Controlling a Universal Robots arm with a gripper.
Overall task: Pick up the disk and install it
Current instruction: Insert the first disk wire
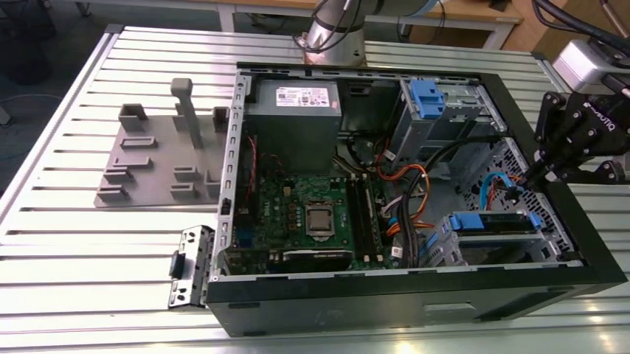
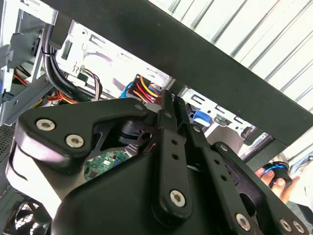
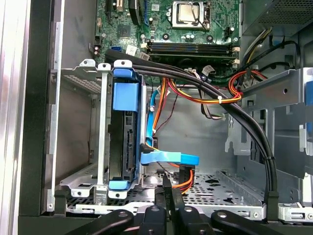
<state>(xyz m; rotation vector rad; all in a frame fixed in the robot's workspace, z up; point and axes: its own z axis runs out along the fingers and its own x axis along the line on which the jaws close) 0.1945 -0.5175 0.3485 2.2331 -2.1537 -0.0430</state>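
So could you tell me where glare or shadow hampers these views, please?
Exterior view: glare streaks the table slats; the case front is dark. Second wrist view: bright backlight behind the dark gripper. First wrist view: evenly lit, the disk face shadowed in its bay.

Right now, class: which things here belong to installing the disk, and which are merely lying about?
Job: disk in bright blue plastic carrier, seated in grey metal drive cage; black gripper.
Lying about: grey plastic fixture block; grey metal box with white sticker.

Arm: silver-grey cylindrical column (image 1: 333,29) at base. Gripper (image 1: 551,171): matte black linkage body, white lettering on its side, silver screw heads at pivots, black cables above; grey-white housing (image 1: 588,65) mounted above it.
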